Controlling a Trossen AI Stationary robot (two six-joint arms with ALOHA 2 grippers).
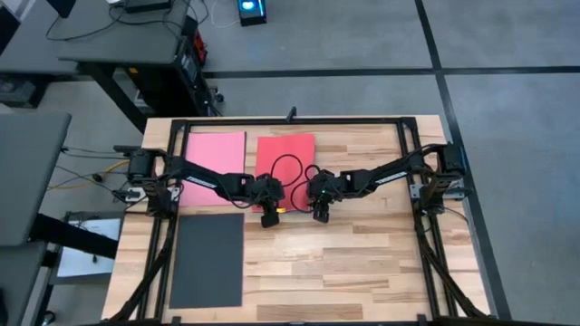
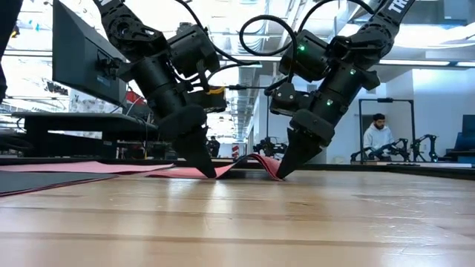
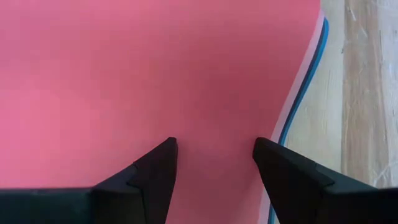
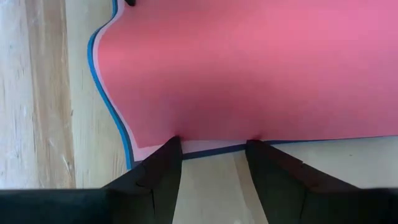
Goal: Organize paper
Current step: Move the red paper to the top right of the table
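Both grippers parted, tips down on the red stack (image 1: pixel 285 156) at far-centre desk (image 1: pixel 362 263): left gripper (image 3: pixel 214 155) on the red top sheet, right gripper (image 4: pixel 211 149) at its buckled near edge. Neither grasps anything. Ease the push; squaring the blue sheet (image 4: pixel 106 99) beneath likely needs flatter sheets.

Both hands (image 1: pixel 270 220) (image 1: pixel 321 215) on paper (image 1: pixel 285 149) — table (image 1: pixel 362 263) beneath

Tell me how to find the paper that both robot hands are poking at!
Look at the wooden table and find its far edge, where two reddish sheets lie side by side. The one you want is the red paper stack on the right, with the left hand and right hand at its near edge. Unlike the flat pink sheet beside it, its edge is buckled, with a blue sheet peeking out underneath.
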